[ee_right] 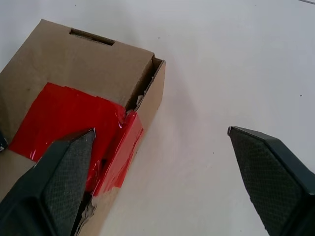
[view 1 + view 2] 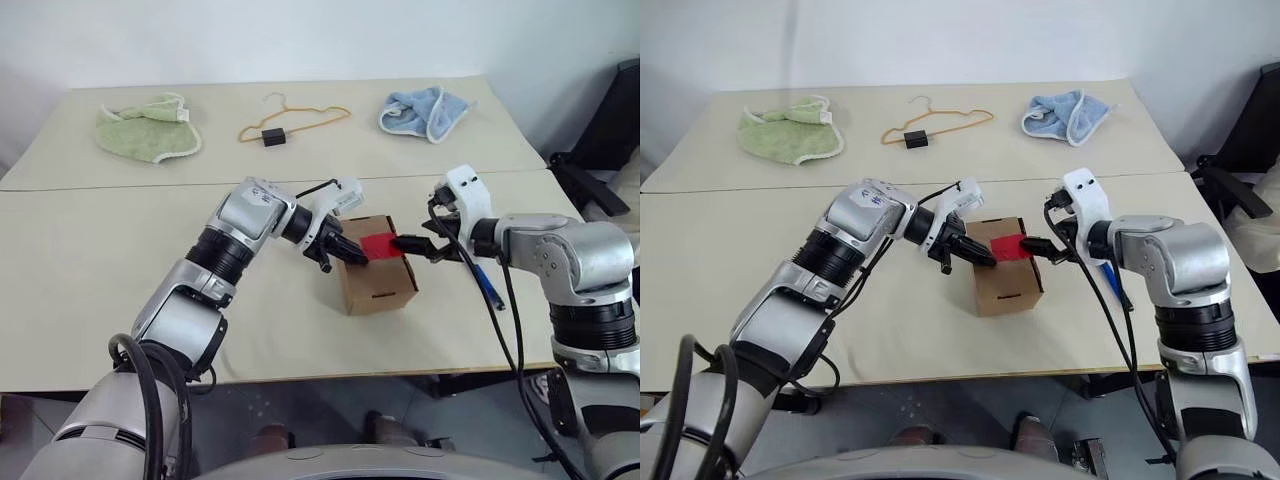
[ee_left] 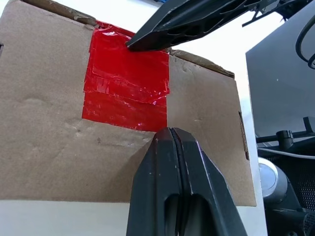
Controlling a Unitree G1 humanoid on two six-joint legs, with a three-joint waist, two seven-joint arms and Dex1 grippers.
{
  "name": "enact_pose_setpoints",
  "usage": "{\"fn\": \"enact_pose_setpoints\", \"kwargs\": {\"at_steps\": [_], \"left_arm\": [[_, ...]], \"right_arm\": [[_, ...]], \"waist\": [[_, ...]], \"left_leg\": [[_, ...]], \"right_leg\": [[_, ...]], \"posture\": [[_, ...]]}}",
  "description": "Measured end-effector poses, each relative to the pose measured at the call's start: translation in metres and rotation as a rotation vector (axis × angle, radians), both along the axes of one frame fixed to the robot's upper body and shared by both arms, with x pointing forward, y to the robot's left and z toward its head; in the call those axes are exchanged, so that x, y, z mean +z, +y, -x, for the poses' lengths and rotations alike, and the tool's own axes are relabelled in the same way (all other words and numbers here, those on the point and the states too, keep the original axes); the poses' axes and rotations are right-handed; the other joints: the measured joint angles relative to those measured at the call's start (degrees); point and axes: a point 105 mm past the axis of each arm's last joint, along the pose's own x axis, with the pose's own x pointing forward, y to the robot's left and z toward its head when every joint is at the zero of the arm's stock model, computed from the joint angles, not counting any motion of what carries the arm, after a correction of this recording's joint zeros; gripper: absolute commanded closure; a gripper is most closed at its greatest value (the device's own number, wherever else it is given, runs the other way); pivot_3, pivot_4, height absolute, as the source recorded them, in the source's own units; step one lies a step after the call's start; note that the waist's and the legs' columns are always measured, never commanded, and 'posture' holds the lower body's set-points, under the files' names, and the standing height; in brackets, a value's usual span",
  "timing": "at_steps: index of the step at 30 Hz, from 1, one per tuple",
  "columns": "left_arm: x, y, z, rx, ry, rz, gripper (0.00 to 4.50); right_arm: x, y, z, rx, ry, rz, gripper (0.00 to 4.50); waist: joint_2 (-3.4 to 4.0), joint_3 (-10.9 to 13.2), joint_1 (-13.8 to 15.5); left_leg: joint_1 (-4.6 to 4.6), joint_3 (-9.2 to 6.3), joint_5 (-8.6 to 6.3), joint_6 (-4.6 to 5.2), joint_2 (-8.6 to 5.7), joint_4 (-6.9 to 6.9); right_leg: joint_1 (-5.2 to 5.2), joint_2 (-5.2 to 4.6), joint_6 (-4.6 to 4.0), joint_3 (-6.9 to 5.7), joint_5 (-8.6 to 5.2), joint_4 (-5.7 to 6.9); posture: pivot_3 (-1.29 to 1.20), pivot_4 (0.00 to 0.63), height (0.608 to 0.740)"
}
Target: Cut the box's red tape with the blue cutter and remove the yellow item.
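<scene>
Sitting between both claws, the box [image 2: 376, 276] stays taped.

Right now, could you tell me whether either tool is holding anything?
Nothing is held: the left tool is shut and empty on the box; the right tool is open.

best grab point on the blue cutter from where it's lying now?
Likely the middle of its shaft, from straight above. The blue cutter lies flat on the table on the box's right, partly hidden behind the open right gripper and its cable. It is slim, so the fingers should straddle its narrow width, across its length.
</scene>
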Motion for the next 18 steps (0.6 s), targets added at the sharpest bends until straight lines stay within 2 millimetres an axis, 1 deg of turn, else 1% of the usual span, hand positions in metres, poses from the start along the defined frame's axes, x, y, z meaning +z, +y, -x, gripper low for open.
{"fn": "enact_pose_setpoints", "kwargs": {"at_steps": [7, 8, 10, 18], "left_arm": [[-0.001, 0.000, 0.000, 0.003, -0.001, 0.005, 4.50], [-0.001, 0.001, 0.000, 0.004, 0.001, 0.004, 4.50], [-0.001, 0.002, 0.000, 0.008, 0.003, 0.003, 4.50], [0.000, 0.002, 0.001, 0.013, -0.004, 0.000, 4.50]], "right_arm": [[-0.001, -0.008, 0.003, -0.002, -0.006, 0.009, 0.03], [-0.003, -0.012, 0.004, -0.014, 0.002, 0.021, 0.03], [-0.015, -0.019, 0.006, -0.036, 0.043, 0.028, 0.03], [-0.017, -0.020, 0.007, -0.035, 0.040, 0.032, 0.03]], "waist": [[-0.02, 0.0, 0.1], [-0.04, 0.0, 0.1], [-0.07, 0.0, 0.1], [-0.04, -0.1, 0.0]], "left_leg": [[0.02, 0.00, -0.01, 0.02, 0.00, 0.00], [0.02, 0.00, -0.01, 0.02, 0.00, 0.00], [0.01, 0.00, -0.01, 0.02, 0.00, 0.00], [0.05, 0.01, -0.02, 0.03, 0.00, -0.01]], "right_leg": [[0.04, 0.00, 0.00, 0.00, 0.00, 0.00], [0.04, 0.00, 0.00, 0.00, 0.00, 0.00], [0.04, 0.00, 0.00, 0.00, 0.00, -0.01], [0.03, 0.01, -0.02, 0.03, -0.01, 0.00]], "posture": [[0.00, 0.150, 0.740], [0.00, 0.150, 0.740], [0.00, 0.150, 0.740], [0.00, 0.150, 0.740]]}}
